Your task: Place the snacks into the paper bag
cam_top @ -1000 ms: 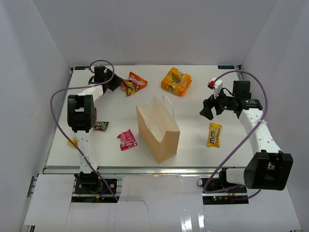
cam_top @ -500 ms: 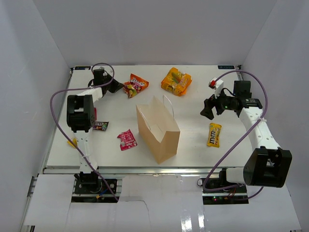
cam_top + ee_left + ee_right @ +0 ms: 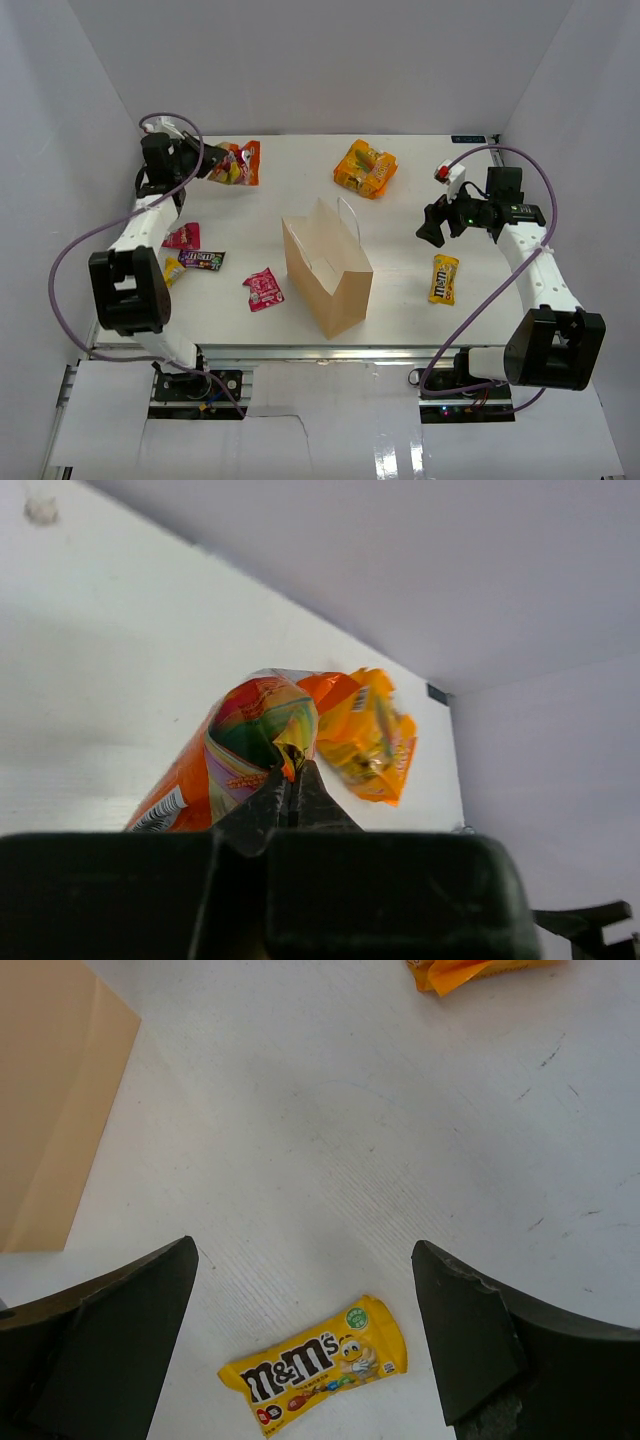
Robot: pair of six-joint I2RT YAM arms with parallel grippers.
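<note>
There it goes: my left gripper [image 3: 203, 168] has snapped shut on the orange-red-yellow candy bag [image 3: 236, 163] and pulled it up off the table [image 3: 400, 310]. A second ago that bag was lying flat near the top centre of the overhead frame with the jaws open around its edge; now the whole left arm has swung to the upper left corner and the bag hangs out sideways from the fingertips. The left wrist view confirms it, with the two black fingers pinched together on a crumpled fold of the wrapper and the rest of the bag bulging above them. So I read the grasp as good, and the job now is to carry it across to the paper bag [image 3: 327, 265], which stands upright in the middle of the frame, mouth open, string handle up. Nothing has gone in that I can see yet. The swing has also uncovered packets on the left: a pink one [image 3: 182, 236] and the dark purple-black pack [image 3: 203, 260] just below it; the small pink-red pack [image 3: 264, 289] just left of the paper bag was already in view. The large orange bag [image 3: 365, 167] sits untouched at top centre. My right gripper [image 3: 430, 226] hasn't budged, jaws spread wide and empty, hanging above the yellow M&M's pack [image 3: 444, 278] at right, which lies flat between the fingers in the right wrist view.
</note>
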